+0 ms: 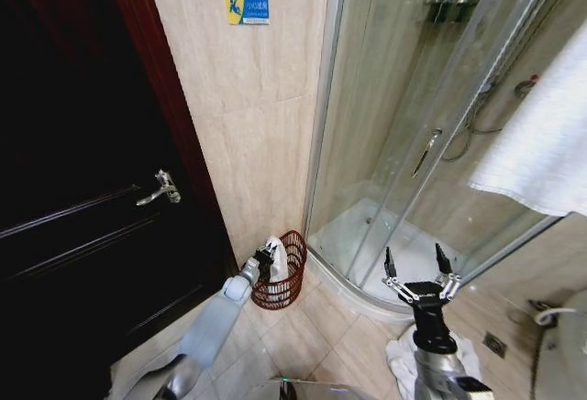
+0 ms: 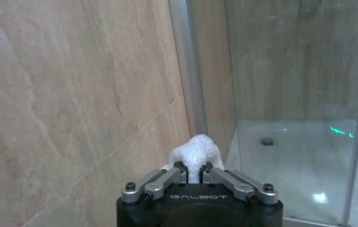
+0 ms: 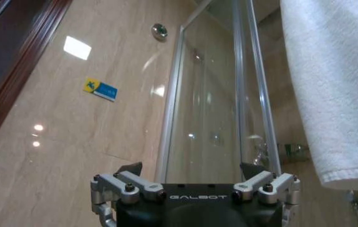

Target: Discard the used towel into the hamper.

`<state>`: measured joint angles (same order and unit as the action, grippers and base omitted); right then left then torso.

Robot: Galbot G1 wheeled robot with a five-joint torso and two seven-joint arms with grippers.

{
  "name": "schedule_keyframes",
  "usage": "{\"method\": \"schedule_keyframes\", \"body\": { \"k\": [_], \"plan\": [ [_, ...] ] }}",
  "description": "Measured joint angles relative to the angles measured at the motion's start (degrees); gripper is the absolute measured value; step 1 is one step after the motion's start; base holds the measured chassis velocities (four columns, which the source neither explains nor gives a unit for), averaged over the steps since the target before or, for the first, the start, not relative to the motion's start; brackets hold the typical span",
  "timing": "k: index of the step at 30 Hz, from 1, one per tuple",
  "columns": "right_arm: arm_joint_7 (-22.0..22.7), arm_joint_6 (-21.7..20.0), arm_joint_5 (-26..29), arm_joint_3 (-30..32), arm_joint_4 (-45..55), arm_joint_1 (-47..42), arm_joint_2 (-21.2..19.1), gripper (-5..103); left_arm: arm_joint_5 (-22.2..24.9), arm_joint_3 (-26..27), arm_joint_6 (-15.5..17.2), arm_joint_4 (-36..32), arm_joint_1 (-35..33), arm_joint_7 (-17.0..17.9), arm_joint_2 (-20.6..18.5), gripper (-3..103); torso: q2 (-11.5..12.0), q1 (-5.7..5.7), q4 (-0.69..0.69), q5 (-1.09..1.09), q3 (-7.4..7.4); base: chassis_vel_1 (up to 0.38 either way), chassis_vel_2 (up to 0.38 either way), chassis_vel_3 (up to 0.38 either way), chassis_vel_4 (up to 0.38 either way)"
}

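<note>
A small white used towel is held pinched between the closed fingers of the left gripper, which is stretched out low over the near rim of the hamper. The hamper, a round reddish-brown wire basket, is set on the tiled floor in the corner between the beige wall and the frame of the glass shower cabin. In the left wrist view the towel is seen bunched up and poking out between the clamped fingers. The right gripper is held upright in front of the shower, its fingers spread wide with nothing between them. A large white towel is seen hanging beside it, and a crumpled white cloth is seen lying on the floor beneath the right arm
</note>
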<state>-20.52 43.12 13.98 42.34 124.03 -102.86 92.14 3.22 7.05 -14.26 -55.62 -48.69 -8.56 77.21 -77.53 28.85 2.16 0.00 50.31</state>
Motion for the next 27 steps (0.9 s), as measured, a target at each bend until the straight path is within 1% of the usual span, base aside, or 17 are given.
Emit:
{"method": "schedule_keyframes", "body": {
  "k": [9, 17, 24, 26, 27],
  "plan": [
    [-0.7, -0.1, -0.7, -0.1, -0.5, 0.2, 0.0, 100, -1.2, -0.6, -0.6, 2.3, 1.0, -0.1, 0.9, 8, 0.0, 0.01, 0.00, 0.00, 0.00, -0.097, 0.100, 0.098, -0.097],
    [0.5, 1.0, -1.5, 0.1, -1.2, 0.4, 0.0, 100, -3.2, -0.5, -1.3, 4.5, 0.7, -1.3, 2.2, 8, 0.0, 0.04, 0.00, 0.00, 0.01, -0.061, 0.060, 0.054, -0.061],
    [-0.8, 2.5, -1.5, 0.1, -1.8, 0.3, 0.0, 100, -8.1, 0.1, -3.3, 11.2, 3.4, -1.1, 4.2, 8, 0.0, -0.02, 0.00, 0.01, 0.00, 0.000, 0.000, 0.000, 0.000],
    [-0.9, 2.5, -1.5, 0.2, -1.8, 0.2, 0.0, 100, -8.8, 0.1, -3.7, 11.9, 3.7, -1.1, 4.5, 8, 0.0, -0.02, 0.00, 0.01, 0.00, 0.000, 0.000, 0.000, 0.000],
    [-0.9, 2.7, -1.4, 0.3, -1.9, 0.1, 0.0, 100, -11.1, 0.2, -5.0, 14.3, 4.6, -0.8, 5.4, 8, 0.0, -0.02, 0.00, 0.01, 0.00, 0.000, 0.000, 0.000, 0.000]
  ]
}}
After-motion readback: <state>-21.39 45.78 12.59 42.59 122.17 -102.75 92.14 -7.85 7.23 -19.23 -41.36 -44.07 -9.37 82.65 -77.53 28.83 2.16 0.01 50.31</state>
